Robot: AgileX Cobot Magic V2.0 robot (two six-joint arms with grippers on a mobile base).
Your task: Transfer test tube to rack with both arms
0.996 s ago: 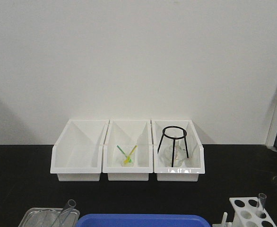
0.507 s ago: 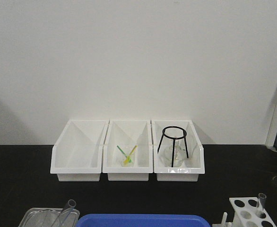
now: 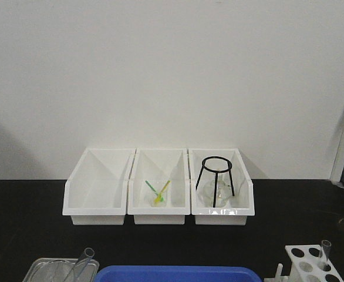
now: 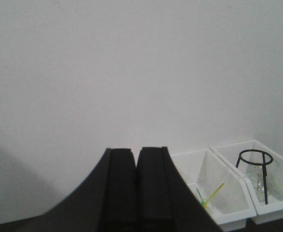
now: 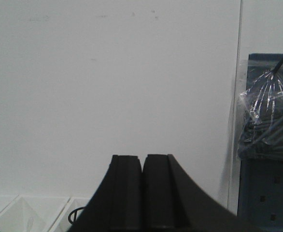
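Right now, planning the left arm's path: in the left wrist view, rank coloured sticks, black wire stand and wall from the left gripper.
1. Coloured sticks, bin just right of the left gripper.
2. Black wire stand, next bin rightward.
3. Wall, behind both bins.

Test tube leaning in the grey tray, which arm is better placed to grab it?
Probably the left. The test tube sits at the robot's left, the rack at its right. The left gripper and right gripper are both shut, facing the wall, near neither.
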